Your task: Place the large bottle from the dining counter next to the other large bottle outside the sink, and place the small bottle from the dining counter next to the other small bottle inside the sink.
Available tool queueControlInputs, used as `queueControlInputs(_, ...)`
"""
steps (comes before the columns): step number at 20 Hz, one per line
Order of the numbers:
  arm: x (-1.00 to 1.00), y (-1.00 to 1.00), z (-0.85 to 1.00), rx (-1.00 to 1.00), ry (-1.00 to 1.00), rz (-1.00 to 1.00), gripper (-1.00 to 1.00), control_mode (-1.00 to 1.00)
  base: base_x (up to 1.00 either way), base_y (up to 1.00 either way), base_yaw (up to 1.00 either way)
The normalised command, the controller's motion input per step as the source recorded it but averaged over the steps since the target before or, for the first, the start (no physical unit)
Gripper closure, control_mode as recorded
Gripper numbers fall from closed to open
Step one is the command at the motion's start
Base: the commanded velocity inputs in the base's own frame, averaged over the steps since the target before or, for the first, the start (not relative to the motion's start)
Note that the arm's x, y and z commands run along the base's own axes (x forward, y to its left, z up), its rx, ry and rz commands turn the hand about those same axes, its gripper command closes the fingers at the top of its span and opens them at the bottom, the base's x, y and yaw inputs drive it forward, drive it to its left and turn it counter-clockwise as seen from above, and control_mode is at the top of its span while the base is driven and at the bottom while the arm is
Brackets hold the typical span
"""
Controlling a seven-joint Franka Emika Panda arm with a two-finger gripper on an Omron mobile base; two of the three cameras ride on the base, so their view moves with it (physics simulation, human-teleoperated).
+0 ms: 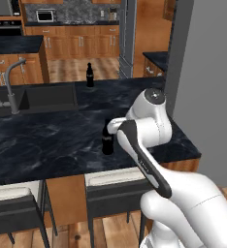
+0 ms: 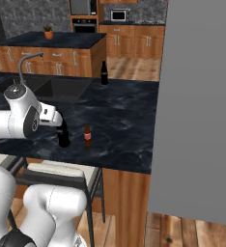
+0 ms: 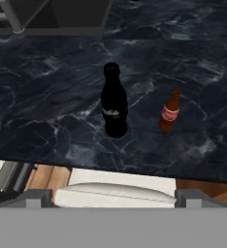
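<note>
Near the front edge of the dining counter (image 3: 47,126), the large bottle (image 3: 114,102) stands upright straight ahead of the hand, the small bottle (image 3: 170,111) just beside it to the right; the gripper's opening I cannot tell.

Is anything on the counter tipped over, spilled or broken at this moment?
Nothing stands out. The black bottle and the small amber bottle both stand upright on the dining counter, apart from each other, and no spill or damage is visible around them.
</note>
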Motion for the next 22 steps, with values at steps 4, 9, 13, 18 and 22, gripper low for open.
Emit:
queueControlInputs(4, 0.01, 0.0, -0.07, 0.0, -0.03, 0.0, -1.0, -1.0, 0.0, 0.0, 0.0)
queueControlInputs(9, 0.06, 0.0, -0.04, 0.0, -0.02, 0.0, -1.0, -1.0, 0.0, 0.0, 0.0)
queueControlInputs(13, 0.13, 0.0, -0.06, 0.0, -0.01, 0.0, -1.0, -1.0, 0.0, 0.0, 0.0)
queueControlInputs(18, 0.21, 0.0, -0.05, 0.0, 0.0, 0.0, -1.0, -1.0, 0.0, 0.0, 0.0)
queueControlInputs(22, 0.2, 0.0, -0.05, 0.0, 0.0, 0.0, -1.0, -1.0, 0.0, 0.0, 0.0)
